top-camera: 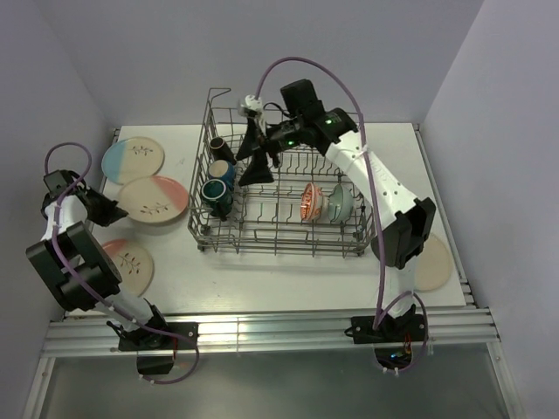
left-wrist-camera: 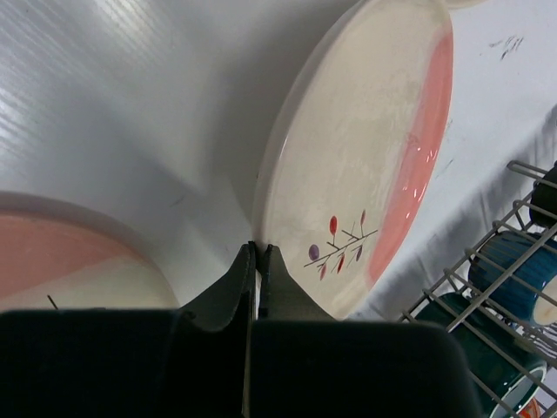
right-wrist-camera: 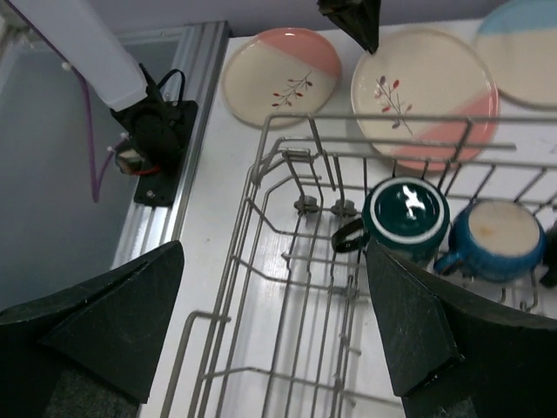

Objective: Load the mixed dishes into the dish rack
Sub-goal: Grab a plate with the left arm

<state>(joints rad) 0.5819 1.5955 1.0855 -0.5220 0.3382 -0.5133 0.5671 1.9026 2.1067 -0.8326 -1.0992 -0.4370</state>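
Note:
My left gripper (left-wrist-camera: 258,250) is shut on the near rim of a pink and cream plate (left-wrist-camera: 365,165) with a twig motif, which lies left of the dish rack (top-camera: 284,251). In the top view this gripper (top-camera: 111,209) sits at the plate's (top-camera: 155,199) left edge. A blue and cream plate (top-camera: 133,159) lies behind it and another pink one (top-camera: 131,264) in front. My right gripper (top-camera: 253,159) hangs open over the rack's left half, nothing between its fingers (right-wrist-camera: 113,322). Brown (top-camera: 218,147), blue (top-camera: 222,170) and teal (top-camera: 216,194) mugs stand in the rack with an orange bowl (top-camera: 312,202) and a pale green bowl (top-camera: 339,201).
A fourth cream plate (top-camera: 437,262) lies right of the rack, partly under the right arm. Walls close the table on three sides. An aluminium rail (top-camera: 262,327) runs along the near edge. The rack's tall wire side (left-wrist-camera: 487,287) stands just right of the held plate.

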